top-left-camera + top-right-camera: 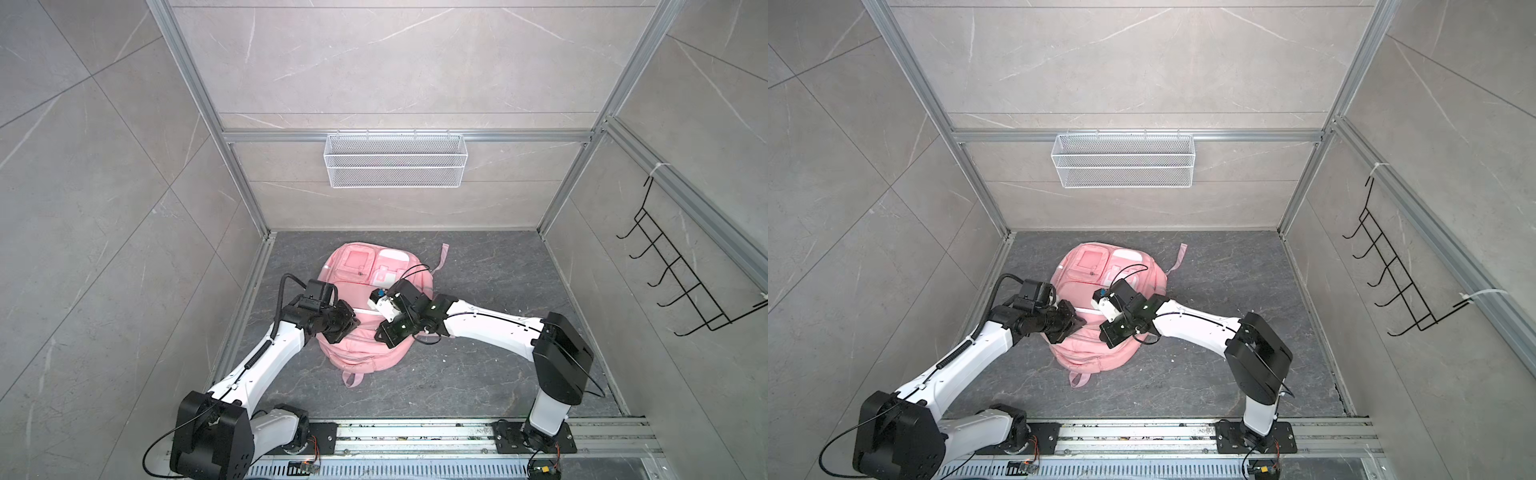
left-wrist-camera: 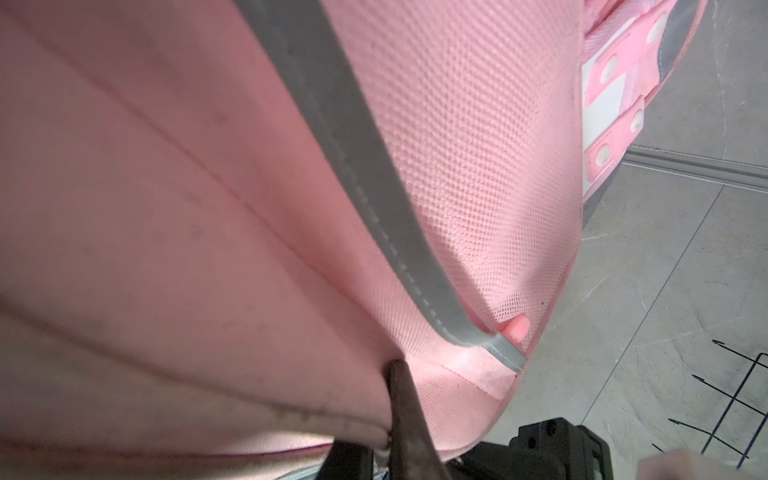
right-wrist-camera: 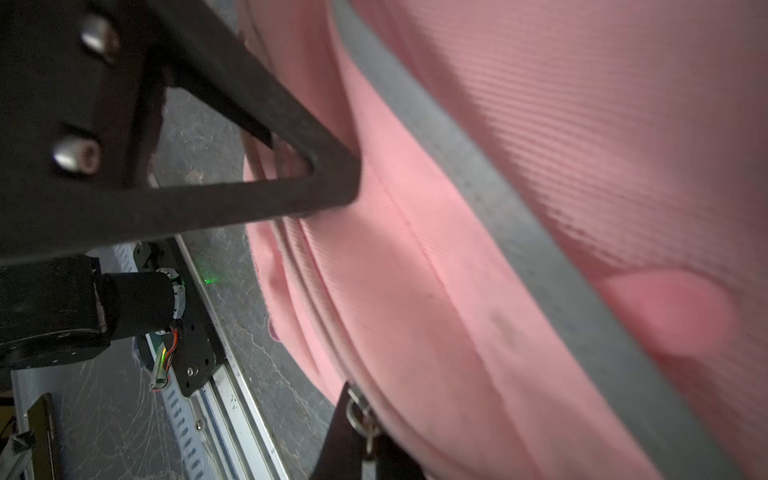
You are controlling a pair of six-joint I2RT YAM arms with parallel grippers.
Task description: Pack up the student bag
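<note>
Both my arms reach in from the near rail and meet over the student bag point(image 1: 365, 353) point(image 1: 1088, 353). It lies flat on the dark stone floor point(image 1: 478, 374) between them, with its front pockets facing up and toward the back wall. My left forearm slopes in low from the left, and its wrist is turned so the left gripper point(image 1: 352, 323) sits at the bag's left edge, about halfway along. Its jaws are clenched; in the left wrist view one dark finger point(image 2: 401, 399) digs into a gathered fold of pink fabric point(image 2: 166, 208), so I seem to be pinching the bag itself, though the grip is seen edge-on. My right elbow stands high on the right and the forearm runs leftward, bringing the right gripper point(image 1: 380, 333) down on the bag's right side. Those jaws are clamped on a zip pull point(image 3: 360, 413), whose metal ring shows between the fingers point(image 3: 334, 436) where the zip line runs along the pink cloth point(image 3: 415, 291). A grey reflective strip point(image 2: 365, 187) point(image 3: 498, 208) crosses the fabric near both grips. The white flap pocket point(image 2: 602, 104) carries pink tabs, but any lettering there is too small to read. A white mesh basket point(image 1: 395, 160) hangs on the back rail. A black wire hook rack point(image 1: 681, 274) hangs on the right wall.
</note>
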